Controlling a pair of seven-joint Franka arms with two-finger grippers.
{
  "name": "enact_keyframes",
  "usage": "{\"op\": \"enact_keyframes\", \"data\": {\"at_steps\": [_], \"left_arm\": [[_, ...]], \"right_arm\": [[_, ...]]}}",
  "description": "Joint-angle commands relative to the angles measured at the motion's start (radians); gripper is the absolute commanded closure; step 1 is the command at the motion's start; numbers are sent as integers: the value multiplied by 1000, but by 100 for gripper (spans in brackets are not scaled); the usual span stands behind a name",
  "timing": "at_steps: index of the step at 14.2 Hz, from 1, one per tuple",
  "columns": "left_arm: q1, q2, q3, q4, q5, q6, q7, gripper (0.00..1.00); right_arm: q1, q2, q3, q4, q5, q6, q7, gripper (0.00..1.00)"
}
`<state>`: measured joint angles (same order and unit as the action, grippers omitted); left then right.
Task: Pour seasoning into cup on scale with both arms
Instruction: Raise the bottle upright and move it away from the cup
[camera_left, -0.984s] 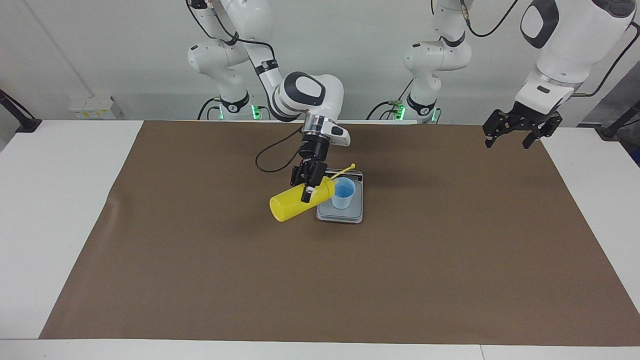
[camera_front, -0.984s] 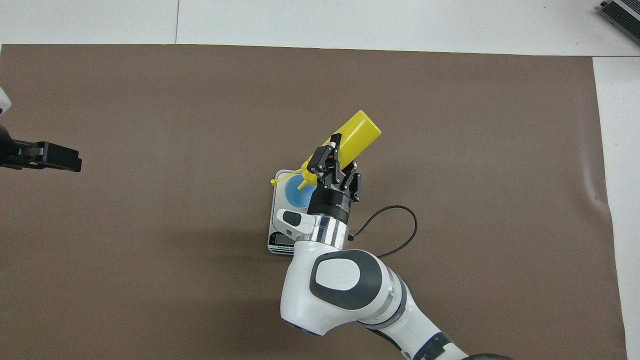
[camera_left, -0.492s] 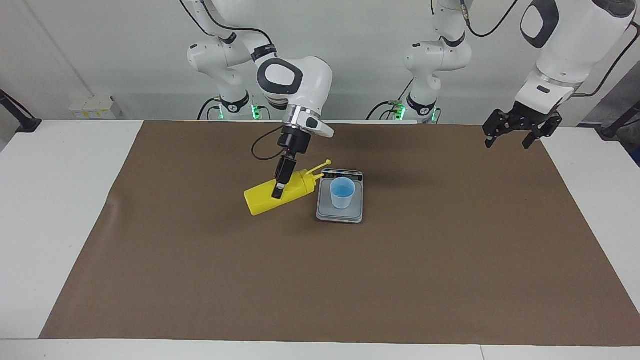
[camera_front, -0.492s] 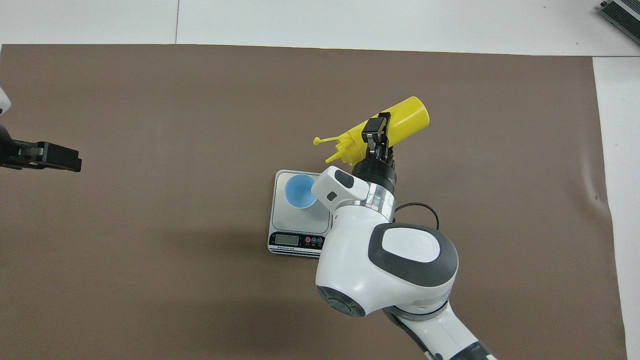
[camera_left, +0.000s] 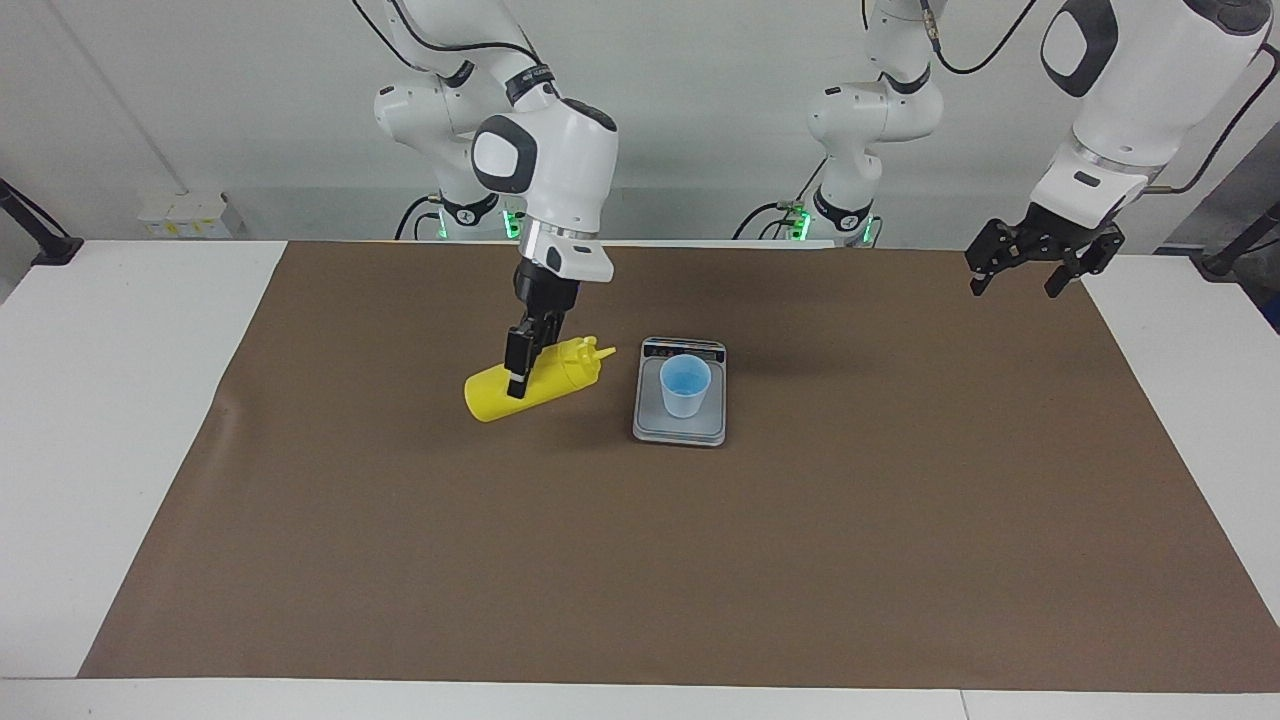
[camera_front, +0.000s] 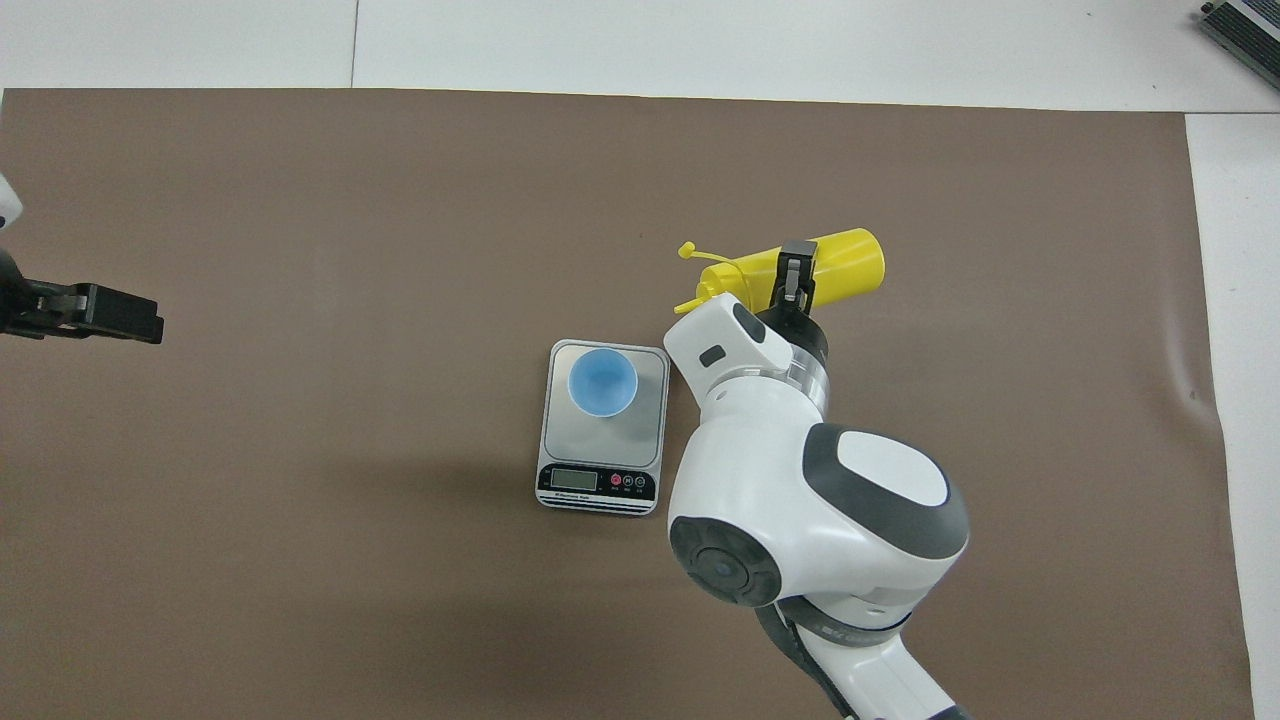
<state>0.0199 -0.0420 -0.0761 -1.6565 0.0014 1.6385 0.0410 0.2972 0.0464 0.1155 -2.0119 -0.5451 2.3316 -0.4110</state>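
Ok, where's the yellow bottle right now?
The yellow bottle is tilted in the right end effector, beside the scale toward the right arm's end, spout pointing at the cup.

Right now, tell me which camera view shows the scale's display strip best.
The overhead view. The scale lies flat there, its display strip and buttons facing the camera on the edge nearest the robots. The facing view shows that strip only as a thin dark band, foreshortened, above the cup.
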Motion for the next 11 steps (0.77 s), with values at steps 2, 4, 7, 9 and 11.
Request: {"op": "enact_keyframes", "data": {"at_steps": [2,4,7,9,11], "left_arm": [[9,-30,-1,-34,-14,6,7,0],[9,-30,-1,-34,-14,6,7,0],[9,-30,-1,-34,-14,6,7,0],[9,-30,-1,-34,-14,6,7,0],[9,-30,-1,-34,-14,6,7,0]], "right_arm": [[-72,-16,9,-7,274,17,-138,100],[-119,-13,9,-14,432,35,-256,100],[-188,-11,7,-22,675,35,-443,100],[-236,-11,7,-33,827,34,-564,100],[-285,-11,7,-59,991,32,-684,100]]}}
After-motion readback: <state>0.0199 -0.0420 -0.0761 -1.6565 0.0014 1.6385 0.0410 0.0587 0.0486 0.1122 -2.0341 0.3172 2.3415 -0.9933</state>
